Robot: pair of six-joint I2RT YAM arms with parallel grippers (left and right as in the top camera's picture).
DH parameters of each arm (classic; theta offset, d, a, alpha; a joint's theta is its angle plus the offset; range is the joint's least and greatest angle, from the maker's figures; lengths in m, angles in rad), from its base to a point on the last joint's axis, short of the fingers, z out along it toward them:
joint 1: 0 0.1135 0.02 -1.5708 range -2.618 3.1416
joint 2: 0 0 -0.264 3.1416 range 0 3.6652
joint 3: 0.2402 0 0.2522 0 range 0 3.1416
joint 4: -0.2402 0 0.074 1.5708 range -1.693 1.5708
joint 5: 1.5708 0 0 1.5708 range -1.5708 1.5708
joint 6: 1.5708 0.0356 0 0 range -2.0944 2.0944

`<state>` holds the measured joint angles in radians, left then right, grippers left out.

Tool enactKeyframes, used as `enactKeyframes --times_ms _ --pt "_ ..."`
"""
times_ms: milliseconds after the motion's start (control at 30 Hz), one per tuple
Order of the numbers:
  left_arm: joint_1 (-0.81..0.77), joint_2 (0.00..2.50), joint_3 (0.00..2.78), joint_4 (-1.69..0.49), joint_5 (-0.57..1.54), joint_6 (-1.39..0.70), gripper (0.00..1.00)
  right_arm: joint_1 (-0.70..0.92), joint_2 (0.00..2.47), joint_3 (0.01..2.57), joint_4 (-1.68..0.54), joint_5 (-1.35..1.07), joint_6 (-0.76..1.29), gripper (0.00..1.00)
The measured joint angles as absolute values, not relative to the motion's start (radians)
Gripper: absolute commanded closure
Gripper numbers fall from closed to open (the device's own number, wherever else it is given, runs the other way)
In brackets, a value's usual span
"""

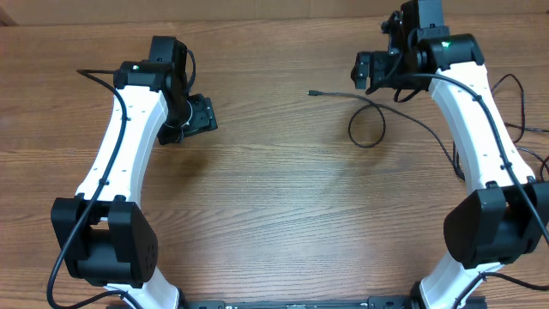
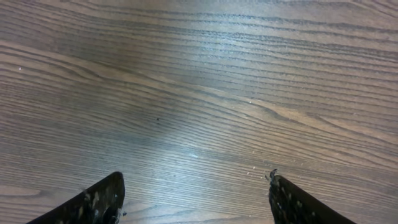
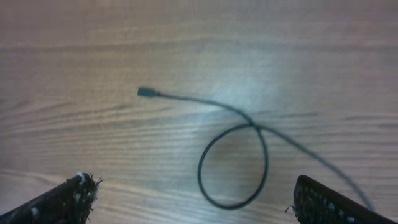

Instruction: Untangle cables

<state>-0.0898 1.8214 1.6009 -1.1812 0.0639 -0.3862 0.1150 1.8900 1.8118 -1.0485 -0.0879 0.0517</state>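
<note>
Toward the right side of the counter (image 1: 274, 172) lies one thin black cable (image 1: 367, 120), curled into a single loop where it crosses itself, with its small plug (image 3: 145, 92) pointing left (the other end trails off toward the right arm (image 1: 480, 129)). The right fingers (image 3: 62, 200) hover near that loop, spread wide and holding nothing. The left fingers (image 2: 99, 199) are likewise spread wide over the wood, gripping nothing, well apart from the cable.

Finish ref.: brown wood-grain tabletop (image 1: 274, 215), smooth surf. w/ soft sheen; thin black cable (image 3: 254, 125), matt, rubbery-looking jacket; white plastic arm shells (image 1: 120, 146), smooth, semi-gloss; right gripper (image 3: 191, 186) fingers (image 3: 62, 202), black, matt, rough, pale-flecked.
</note>
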Motion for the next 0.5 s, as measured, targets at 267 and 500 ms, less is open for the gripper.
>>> enactKeyframes --times_ms 267,500 --pt "-0.09 1.821 1.601 -1.182 0.064 -0.386 0.26 0.105 1.906 1.821 -1.024 -0.035 0.094 0.11" --pt "-0.09 1.821 1.601 -1.182 0.064 -0.386 0.26 0.105 2.09 1.827 -1.024 -0.009 0.247 0.15"
